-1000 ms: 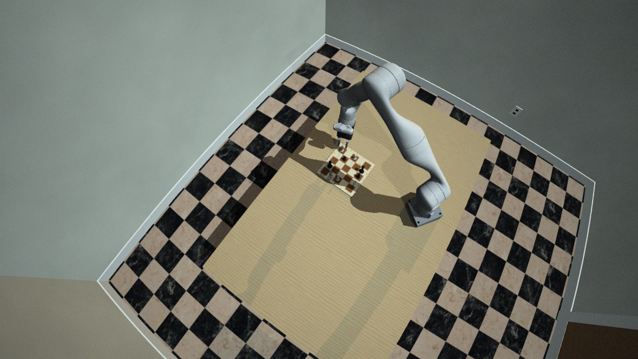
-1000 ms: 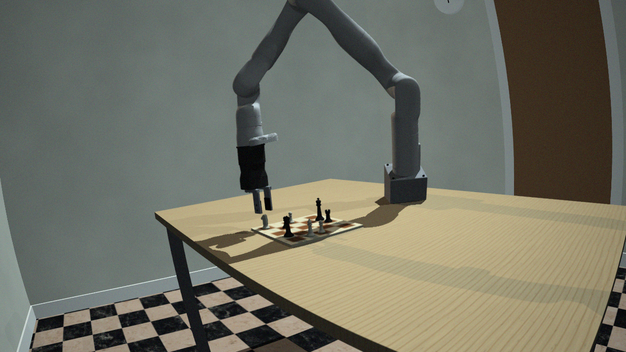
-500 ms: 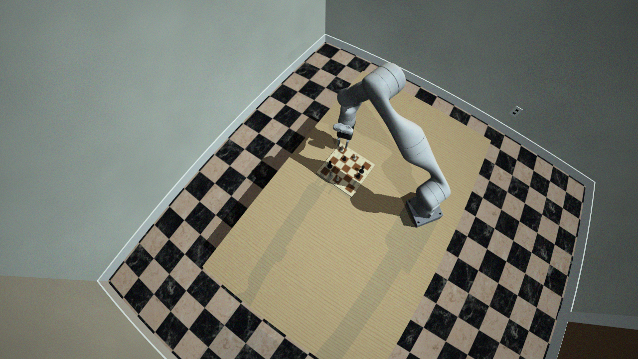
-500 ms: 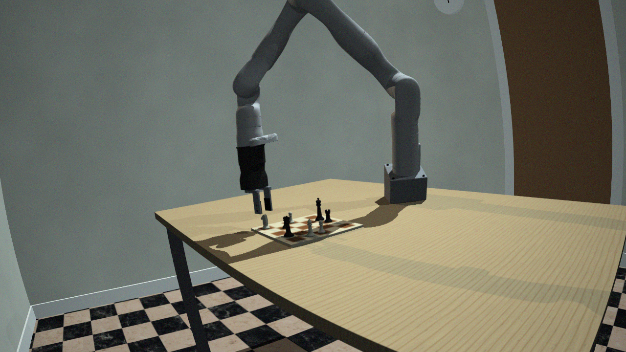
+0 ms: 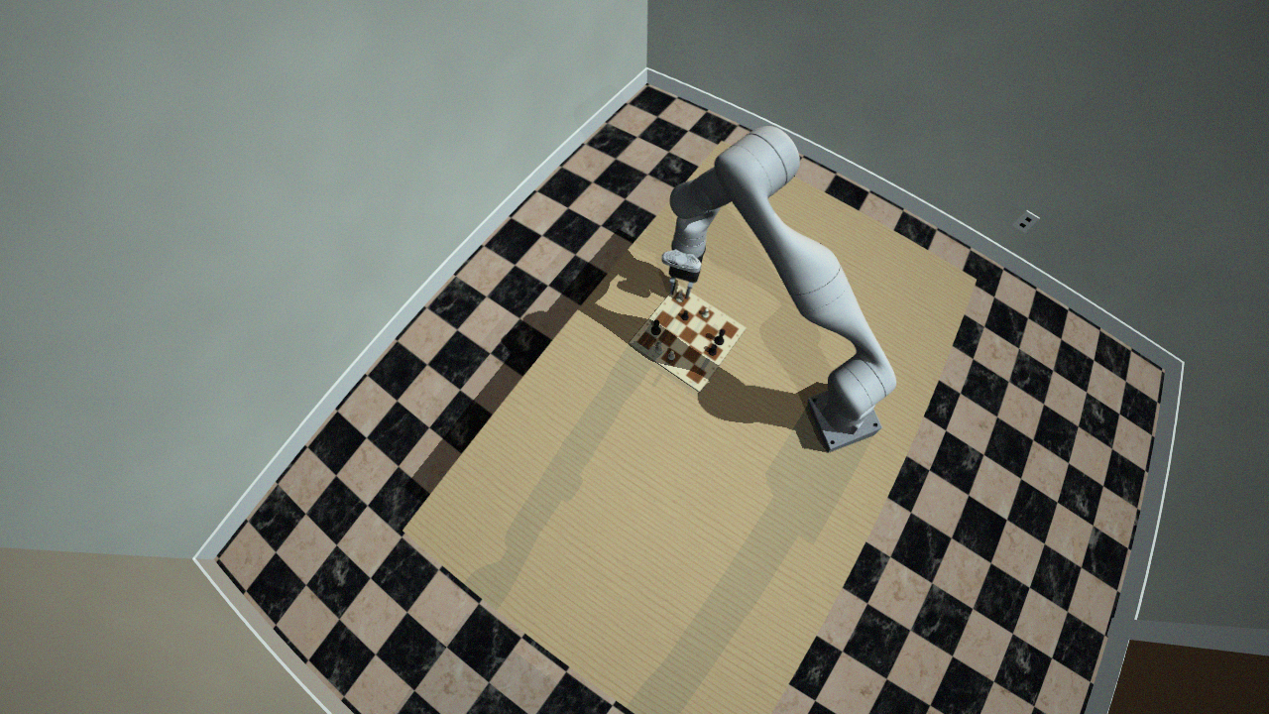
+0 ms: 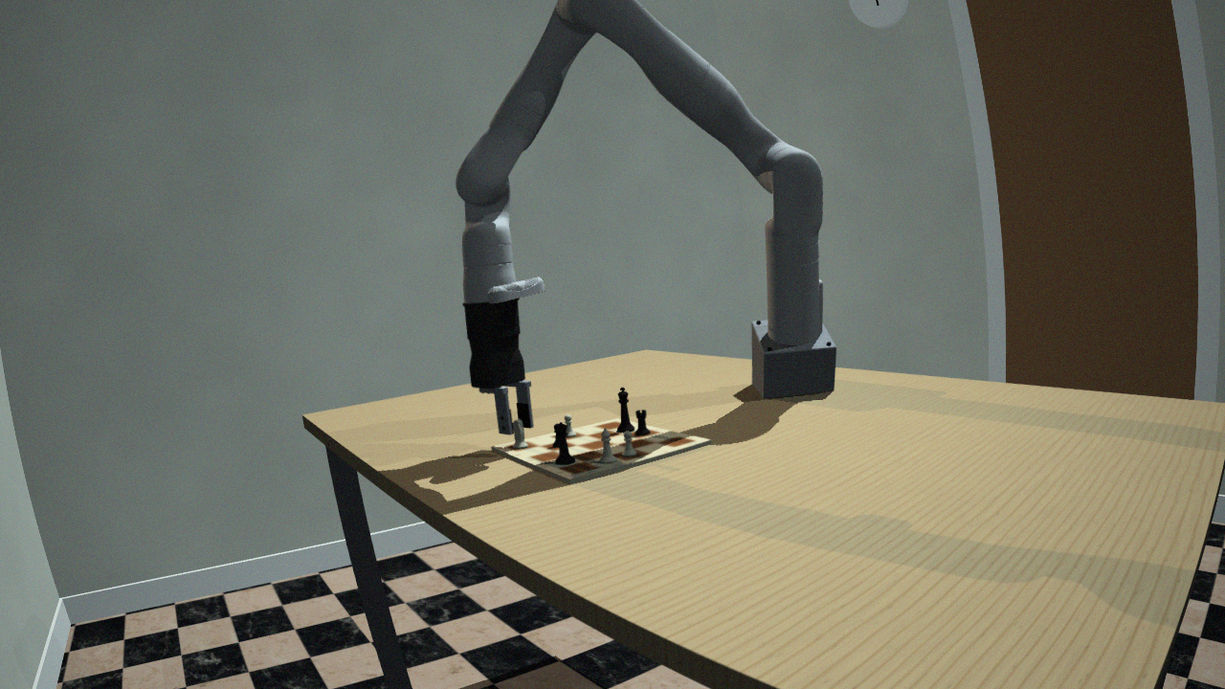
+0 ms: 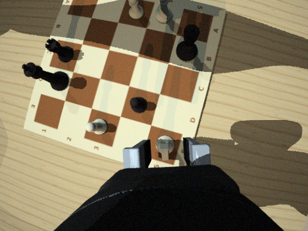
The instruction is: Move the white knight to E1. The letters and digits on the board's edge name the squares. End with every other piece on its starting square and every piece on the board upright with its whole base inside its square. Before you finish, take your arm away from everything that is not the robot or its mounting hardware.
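The small chessboard (image 7: 128, 68) lies on the wooden table, also seen in the exterior view (image 6: 599, 445). A white piece, the knight as far as I can tell, stands upright on the corner square E5 at the board's near edge. My gripper (image 7: 167, 149) is open, with a finger on each side of this piece. In the exterior view my fingertips (image 6: 514, 422) are level with the top of the piece (image 6: 519, 436) and do not clamp it. Square E1 (image 7: 49, 111) is a bare dark corner square at the left.
A white pawn (image 7: 97, 126) stands on E3 and a black pawn (image 7: 138, 104) on D4. A black king (image 7: 47, 77) and another black piece (image 7: 60, 51) stand near the 1 edge. Two white pieces (image 7: 147, 8) and a black piece (image 7: 187, 45) stand at the far side.
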